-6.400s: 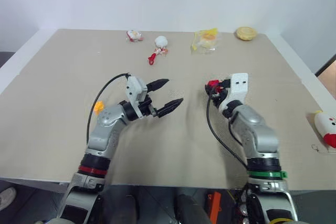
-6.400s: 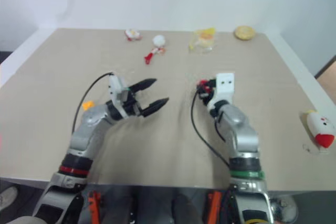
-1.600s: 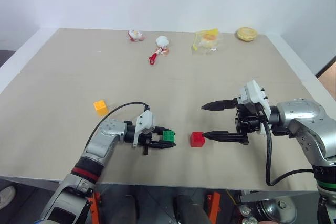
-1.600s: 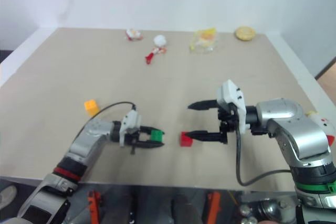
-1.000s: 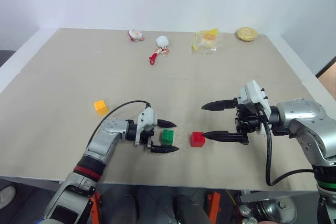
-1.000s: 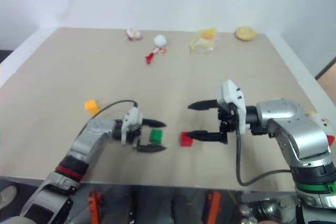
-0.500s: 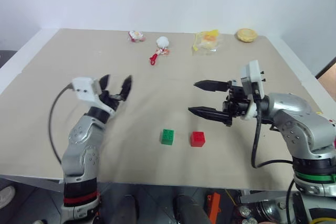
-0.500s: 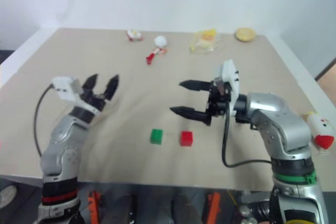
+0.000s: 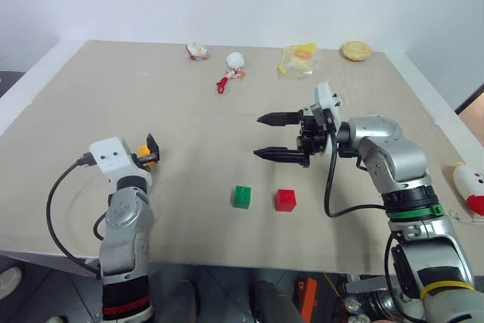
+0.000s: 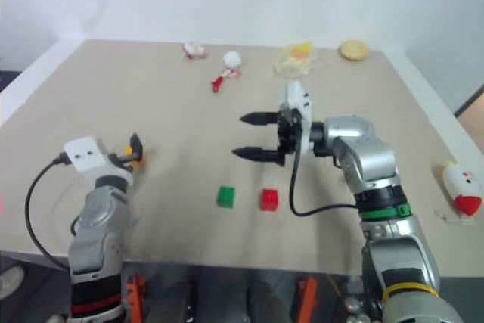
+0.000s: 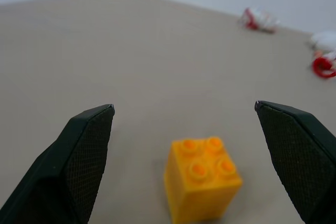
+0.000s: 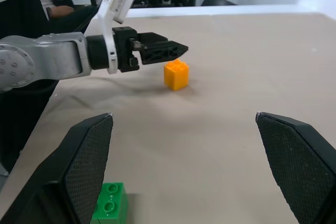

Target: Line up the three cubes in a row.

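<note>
The green cube and the red cube sit side by side near the table's front, a small gap between them. The yellow-orange cube stands apart at the left, partly hidden behind my left gripper. In the left wrist view this cube lies just ahead, between the open fingers, untouched. My right gripper hovers open and empty behind the red and green cubes, pointing left. The right wrist view shows the yellow-orange cube and the green cube.
A white cone toy with a red tip lies at the table's right edge. Along the far edge are a small red-and-white toy, a white-and-red toy, a yellow packet and a round biscuit-like thing. A person in dark clothes is beyond the table's left side.
My left gripper left the green cube, swung left and now points forward at the yellow-orange cube. My right gripper drew away from the red cube, rising and moving left. Red and green cubes were set down.
</note>
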{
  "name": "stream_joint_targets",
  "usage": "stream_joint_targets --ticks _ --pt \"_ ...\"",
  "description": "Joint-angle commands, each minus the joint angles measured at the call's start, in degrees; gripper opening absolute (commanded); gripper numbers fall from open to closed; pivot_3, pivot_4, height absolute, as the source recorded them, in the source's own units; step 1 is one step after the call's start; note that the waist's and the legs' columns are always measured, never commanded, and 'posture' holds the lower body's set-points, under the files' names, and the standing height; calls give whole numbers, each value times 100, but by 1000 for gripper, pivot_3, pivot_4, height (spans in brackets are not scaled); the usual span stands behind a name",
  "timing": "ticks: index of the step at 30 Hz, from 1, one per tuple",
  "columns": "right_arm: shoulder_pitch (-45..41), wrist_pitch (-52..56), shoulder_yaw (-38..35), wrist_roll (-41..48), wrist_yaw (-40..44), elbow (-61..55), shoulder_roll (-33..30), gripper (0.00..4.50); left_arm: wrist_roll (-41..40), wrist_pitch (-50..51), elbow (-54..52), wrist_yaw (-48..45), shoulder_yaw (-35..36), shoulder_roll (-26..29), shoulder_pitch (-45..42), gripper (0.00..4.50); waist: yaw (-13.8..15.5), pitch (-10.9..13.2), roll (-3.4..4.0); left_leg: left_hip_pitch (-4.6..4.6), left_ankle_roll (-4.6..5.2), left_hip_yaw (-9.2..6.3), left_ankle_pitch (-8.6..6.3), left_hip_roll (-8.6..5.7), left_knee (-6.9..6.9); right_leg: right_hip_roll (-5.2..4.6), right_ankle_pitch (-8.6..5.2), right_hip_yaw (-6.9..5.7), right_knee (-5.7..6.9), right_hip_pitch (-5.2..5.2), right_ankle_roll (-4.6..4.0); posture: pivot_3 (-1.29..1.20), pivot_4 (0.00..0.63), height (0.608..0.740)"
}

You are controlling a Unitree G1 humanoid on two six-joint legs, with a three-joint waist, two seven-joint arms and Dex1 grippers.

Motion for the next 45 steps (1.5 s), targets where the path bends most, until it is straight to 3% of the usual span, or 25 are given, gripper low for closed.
stream_joint_targets --ticks 1,13,16,23,30,33,35,40,45 --pt "-252 -138 -64 -60 120 -45 5 4500 134 -82 256 177 -32 3 -191 4434 0 0 0 -1 0 0 0 0 -1 0 -1 0 0 0 1 0 150 740" --pt "-260 -78 -147 -99 107 -205 25 4500 377 -203 1033 145 -227 146 -505 4434 -1 0 -1 -1 -2 0 -1 -1 -3 -1 -3 -1 0 0 2 0 150 740" --pt "-255 -69 -170 -83 98 -206 22 4500 389 -225 1053 154 -235 154 -520 3666 -1 0 -1 -1 -2 -1 -1 -1 -5 -1 -3 -1 0 -1 2 0 150 740" --pt "-284 11 -248 36 123 -229 36 4500 421 -286 1098 171 -237 161 -541 1353 -1 0 -1 -1 -2 0 -1 -1 -5 -1 -4 -1 0 -1 2 0 150 740" --pt "-230 159 -296 160 128 -355 25 4500 375 -297 1079 47 -269 189 -542 1373 -1 0 -1 -1 -2 0 -1 -1 -6 -1 -4 -1 0 -1 1 0 150 740" --pt "-110 252 -314 230 130 -554 -42 4500 58 -439 1026 -683 -408 370 -616 1373 -1 0 -1 -1 -2 -1 -1 -1 -6 -1 -4 -1 0 -2 1 0 150 740" --pt "55 399 -314 323 218 -844 -191 4500 -383 -464 997 -1671 -578 614 -630 1373 7 0 -1 -2 -2 -1 -1 -1 -7 -1 -4 -2 0 -3 0 0 150 740" --pt "604 777 -422 636 545 -1676 -809 4500 -1460 -732 1285 -5323 -970 2169 -762 1373 -2 0 -1 -8 -13 2 -2 -2 -19 -7 -16 -5 -1 -14 -6 0 150 740" --pt "911 886 -514 729 504 -2023 -1125 4500 -1812 -915 2045 -7729 -1442 3101 -1099 1373 -9 0 3 -6 -13 8 -2 6 -39 -4 -25 -10 3 -31 -28 0 150 740"
